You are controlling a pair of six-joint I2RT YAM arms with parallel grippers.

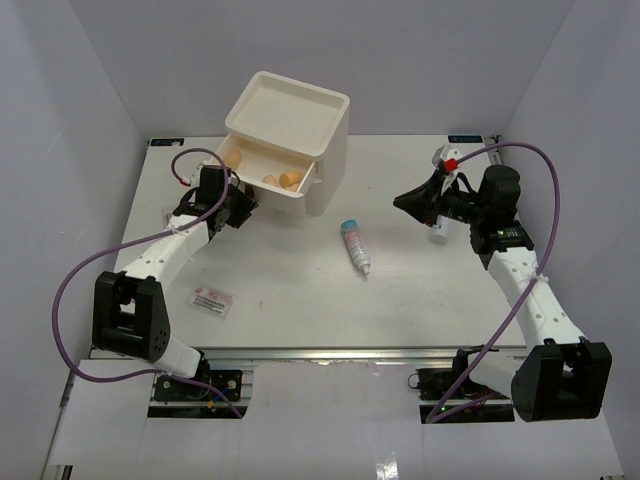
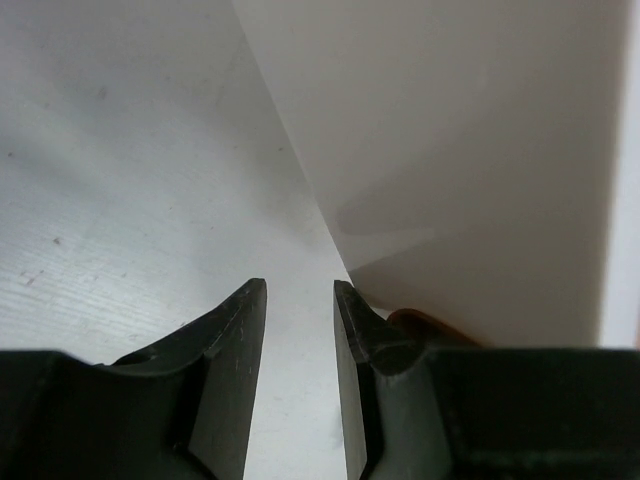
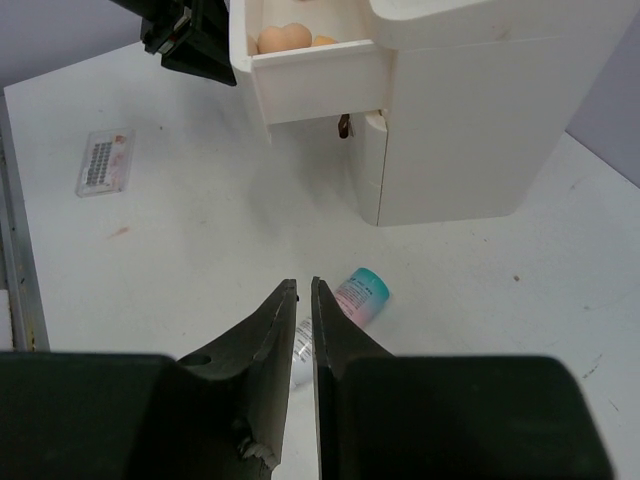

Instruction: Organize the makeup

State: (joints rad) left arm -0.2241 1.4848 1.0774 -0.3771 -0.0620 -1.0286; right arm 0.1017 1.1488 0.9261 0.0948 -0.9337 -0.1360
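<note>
Now the left tool (image 2: 300, 292), narrowly parted and empty, is just beside the open drawer (image 1: 268, 192) that holds the sponges (image 1: 287, 180). The right tool (image 3: 301, 287) is closed to a thin slit and empty. The teal-pink tube (image 1: 355, 243) lies on the tabletop (image 1: 300, 300).

Four sponges (image 1: 291, 178), two tubes (image 1: 354, 242), two packets (image 1: 212, 299), one drawer chest (image 1: 330, 150).

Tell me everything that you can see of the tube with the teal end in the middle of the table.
The tube is small and white, probably plastic, with a teal end and a pinkish label next to it. It lies flat on the white table, teal end toward the cream drawer chest, thin white end toward the arms. It is apart from the chest; only the table touches it.
</note>
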